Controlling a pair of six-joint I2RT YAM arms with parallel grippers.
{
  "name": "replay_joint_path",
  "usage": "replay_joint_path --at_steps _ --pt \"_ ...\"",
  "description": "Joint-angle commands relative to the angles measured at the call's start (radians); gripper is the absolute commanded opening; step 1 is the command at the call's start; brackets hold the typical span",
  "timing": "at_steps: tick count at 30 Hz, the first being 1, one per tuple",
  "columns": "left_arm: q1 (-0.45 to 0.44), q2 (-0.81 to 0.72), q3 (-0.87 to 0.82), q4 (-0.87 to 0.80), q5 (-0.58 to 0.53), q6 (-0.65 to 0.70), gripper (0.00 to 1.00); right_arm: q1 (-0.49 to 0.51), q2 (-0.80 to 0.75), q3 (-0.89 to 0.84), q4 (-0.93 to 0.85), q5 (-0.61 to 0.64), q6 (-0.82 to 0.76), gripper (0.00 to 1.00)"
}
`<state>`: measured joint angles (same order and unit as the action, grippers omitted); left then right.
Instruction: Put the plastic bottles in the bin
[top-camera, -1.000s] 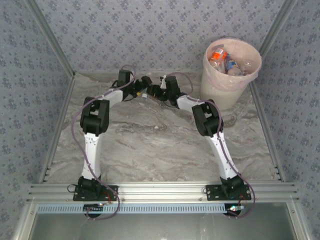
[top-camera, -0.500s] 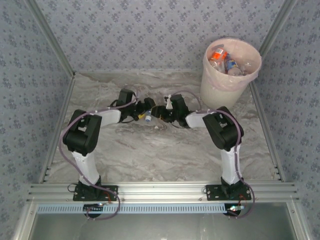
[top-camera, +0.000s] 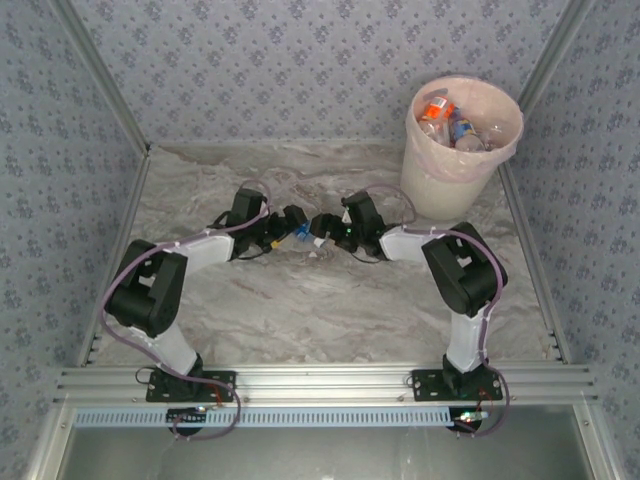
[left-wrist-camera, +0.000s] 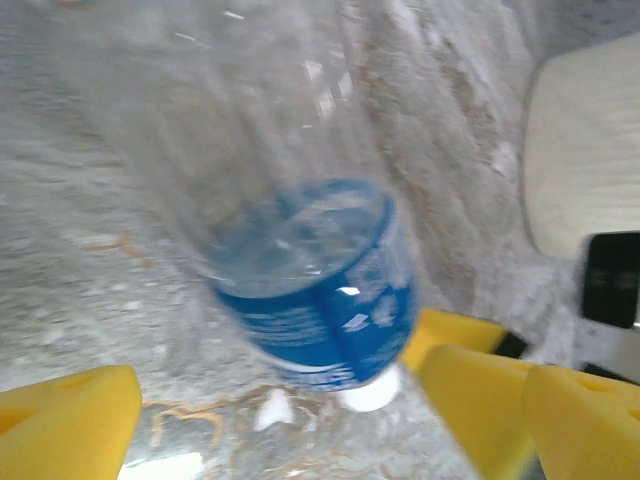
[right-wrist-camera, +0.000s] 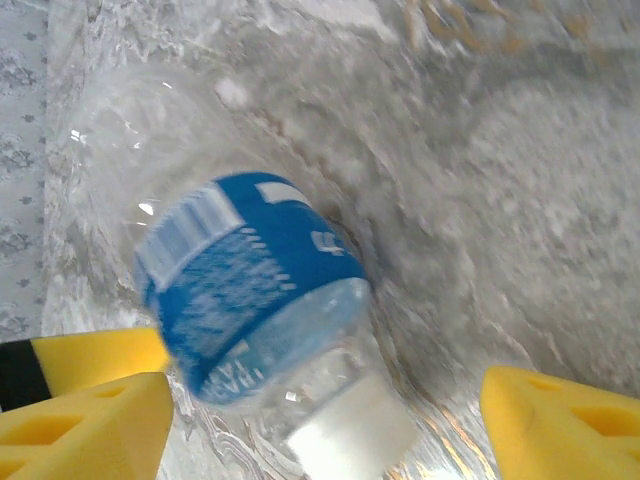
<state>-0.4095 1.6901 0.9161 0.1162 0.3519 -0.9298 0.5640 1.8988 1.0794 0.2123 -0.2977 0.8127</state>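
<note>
A clear plastic bottle (top-camera: 302, 233) with a blue label and white cap lies between the two grippers at mid-table. In the left wrist view the bottle (left-wrist-camera: 320, 290) is blurred, cap down toward the marble, inside my open left gripper (left-wrist-camera: 280, 405), with its left finger well clear. In the right wrist view the same bottle (right-wrist-camera: 250, 290) sits between the widely spread yellow fingers of my right gripper (right-wrist-camera: 325, 415), close to the left finger (right-wrist-camera: 90, 415) and apart from the right one. The bin (top-camera: 440, 185) stands at the back right with several bottles (top-camera: 450, 120) inside.
Patterned walls and metal rails close in the marble table (top-camera: 300, 310) at the back and both sides. The cream side of the bin (left-wrist-camera: 590, 170) shows at the right of the left wrist view. Both arms (top-camera: 200, 250) bend inward to the centre.
Both arms have drawn back from the far wall toward mid-table, and their grippers still face each other. The right gripper's jaws have spread wide apart around the bottle.
</note>
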Motion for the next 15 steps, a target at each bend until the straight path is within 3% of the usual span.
replay_joint_path --at_steps 1,6,12,15 --pt "0.039 -0.050 0.013 -0.108 -0.115 -0.016 0.98 0.014 0.020 0.164 -0.200 0.038 -0.194 0.86" --pt "0.104 -0.064 -0.040 -0.095 -0.127 -0.065 0.98 0.018 0.131 0.413 -0.485 0.028 -0.570 0.91" --pt "0.141 -0.113 -0.045 -0.232 -0.252 -0.075 0.98 0.030 0.296 0.707 -0.744 -0.006 -0.896 0.97" --pt "0.158 -0.113 -0.056 -0.257 -0.264 -0.085 0.98 0.048 0.365 0.818 -0.858 0.039 -1.009 0.97"
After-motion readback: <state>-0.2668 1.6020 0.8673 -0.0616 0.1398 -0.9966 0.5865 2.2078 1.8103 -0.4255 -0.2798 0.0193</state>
